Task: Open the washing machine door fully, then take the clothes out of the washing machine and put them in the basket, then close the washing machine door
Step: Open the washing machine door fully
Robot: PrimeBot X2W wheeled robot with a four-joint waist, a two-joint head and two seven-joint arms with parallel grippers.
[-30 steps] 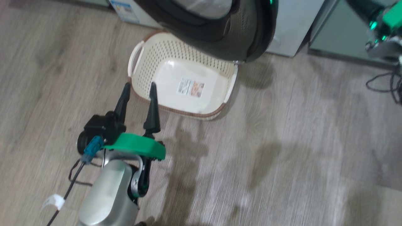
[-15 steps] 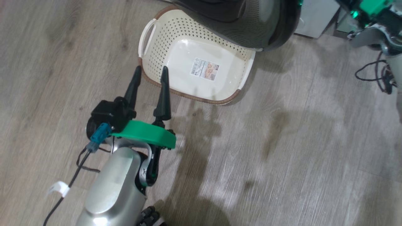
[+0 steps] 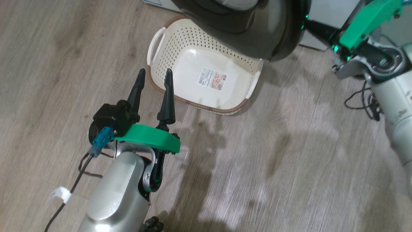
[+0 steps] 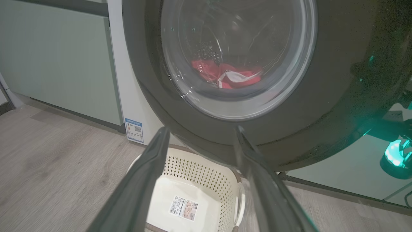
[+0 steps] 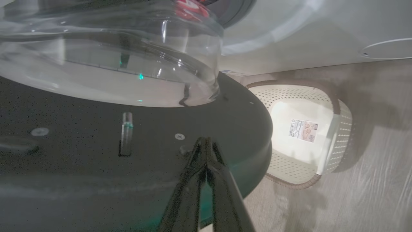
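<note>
The washing machine door [image 3: 276, 29], black-rimmed with a bulging glass bowl [image 5: 112, 64], stands swung out over the far end of the basket [image 3: 206, 80]. The basket is cream, perforated, and holds nothing but its paper label. Red clothes [image 4: 225, 72] show through the glass, lying in the drum of the washing machine [image 4: 128, 80]. My left gripper [image 3: 154, 75] is open and holds nothing, its tips at the basket's near-left rim. My right gripper [image 5: 204, 140] is shut, fingertips together against the inner black face of the door near its free edge.
Pale-green cabinets [image 4: 58, 58] flank the white machine. A black cable [image 3: 363, 100] lies looped on the wooden floor [image 3: 289, 161] by my right arm. The machine's round flap [image 5: 386, 48] and blue label sticker [image 4: 134, 129] sit low on its front.
The head camera has shifted, so the whole scene slid. My right arm has come further into view, reaching the door's edge. The left gripper stays open by the basket.
</note>
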